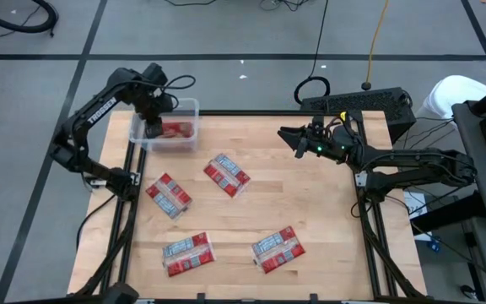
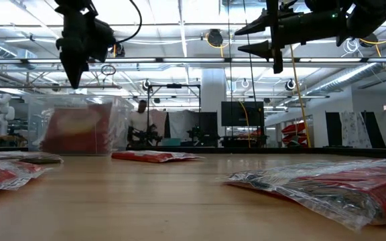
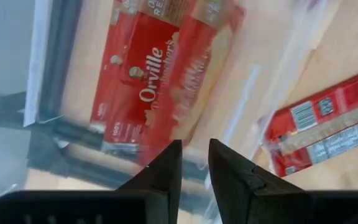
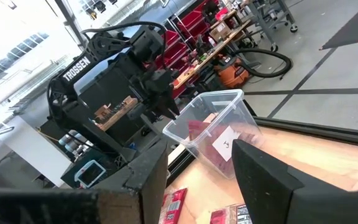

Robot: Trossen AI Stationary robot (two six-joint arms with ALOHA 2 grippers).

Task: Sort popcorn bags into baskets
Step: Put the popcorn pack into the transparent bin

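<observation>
High view: left gripper point(image 1: 153, 125) hangs over the clear basket point(image 1: 188, 105) at the table's far-left corner, where two red popcorn bags lie overlapping — a drop spot for sorted packets, by the look of it. Four more bags point(image 1: 227, 175) lie scattered on the pale wood table point(image 1: 310, 203), apart from each other, silver-and-blue panels up. Right gripper point(image 1: 292, 138) waits near the far-right edge, fingers spread, nothing in them.

Low view: left gripper point(image 2: 72, 70) sits above the see-thru tub point(image 2: 79, 124), clear of it; red packet leans inside. Crinkly film on the near bag point(image 2: 340, 187) catches the light.

Left wrist view: fingers point(image 3: 166, 171) stand a narrow gap apart w/ nothing between; the bags point(image 3: 154, 81) below are glossy, flat, rectangular.

Right wrist view: tub point(image 4: 219, 134) has thin rounded walls, a paper label on one side.
</observation>
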